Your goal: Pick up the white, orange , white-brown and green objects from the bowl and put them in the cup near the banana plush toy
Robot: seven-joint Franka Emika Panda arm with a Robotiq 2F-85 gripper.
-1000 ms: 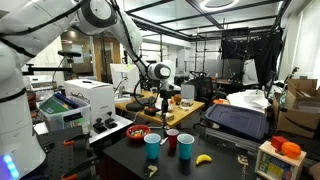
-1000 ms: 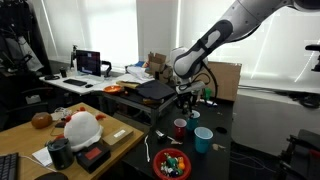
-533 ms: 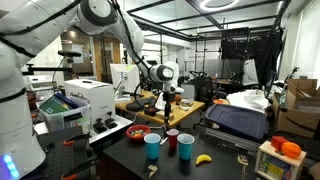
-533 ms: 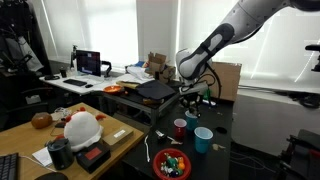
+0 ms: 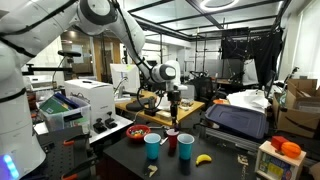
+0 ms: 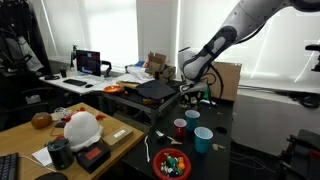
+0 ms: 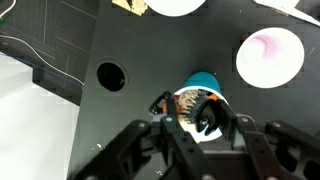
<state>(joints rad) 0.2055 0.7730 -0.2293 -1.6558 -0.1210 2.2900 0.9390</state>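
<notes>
Gripper (image 5: 174, 118) hangs above the cups (image 5: 172, 140) in an exterior view, with the red bowl (image 5: 138, 132) near the table's (image 5: 115, 158) far edge and the banana plush toy (image 5: 203, 158) toward its near edge. In an exterior view it hovers over a teal cup (image 6: 191, 118). Wrist view: half-closed fingers (image 7: 213, 112) pinch a small whitish-orange object (image 7: 187, 100).

White boxy machine (image 5: 88, 99); desktop monitor (image 6: 90, 63), screen lit; brown cardboard box (image 6: 229, 79); black keyboard (image 6: 8, 166).
</notes>
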